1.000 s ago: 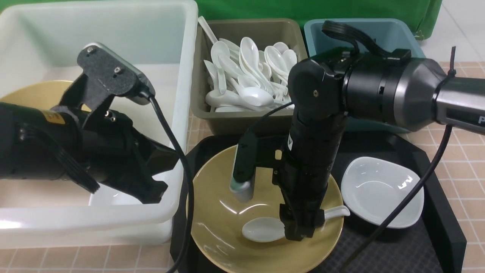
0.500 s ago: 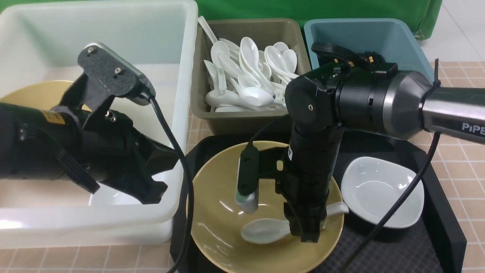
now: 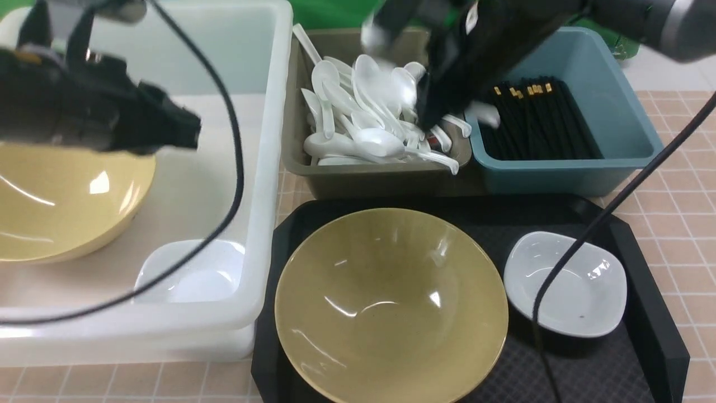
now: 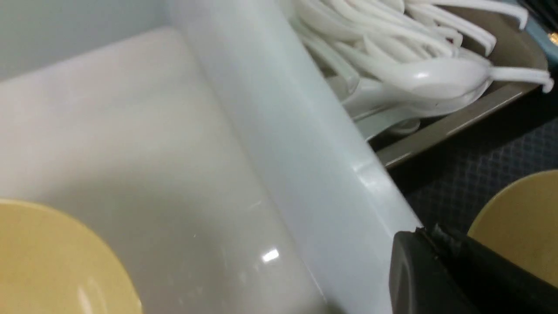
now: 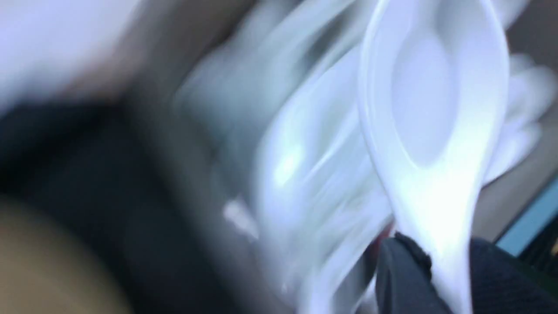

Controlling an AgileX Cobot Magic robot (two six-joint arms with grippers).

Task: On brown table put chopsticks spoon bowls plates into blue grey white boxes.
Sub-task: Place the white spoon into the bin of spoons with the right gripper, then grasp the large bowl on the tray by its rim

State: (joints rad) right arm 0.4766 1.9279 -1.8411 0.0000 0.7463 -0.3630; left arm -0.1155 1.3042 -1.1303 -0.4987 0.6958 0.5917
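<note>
My right gripper [image 5: 440,250] is shut on the handle of a white spoon [image 5: 436,87]. It holds the spoon above the olive-grey box [image 3: 363,179], which is full of spoons; the arm is motion-blurred in the front view. Black chopsticks [image 3: 537,120] lie in the blue box [image 3: 565,165]. One yellow bowl [image 3: 391,305] and a white plate [image 3: 565,282] sit on the black tray [image 3: 643,347]. Another bowl [image 3: 61,207] and plate [image 3: 193,274] lie in the white box [image 3: 268,140]. My left gripper [image 4: 429,231] is shut and empty, raised over the white box.
The three boxes stand side by side at the back of the brown tiled table [image 3: 688,224], with the tray in front of the grey and blue ones. Black cables [image 3: 559,263] from the wrists hang across the white box and the plate on the tray.
My right gripper closed on the spoon in the tray's yellow bowl, lifted it and carried it back over the grey box. The left arm rose and pulled back to the left.
</note>
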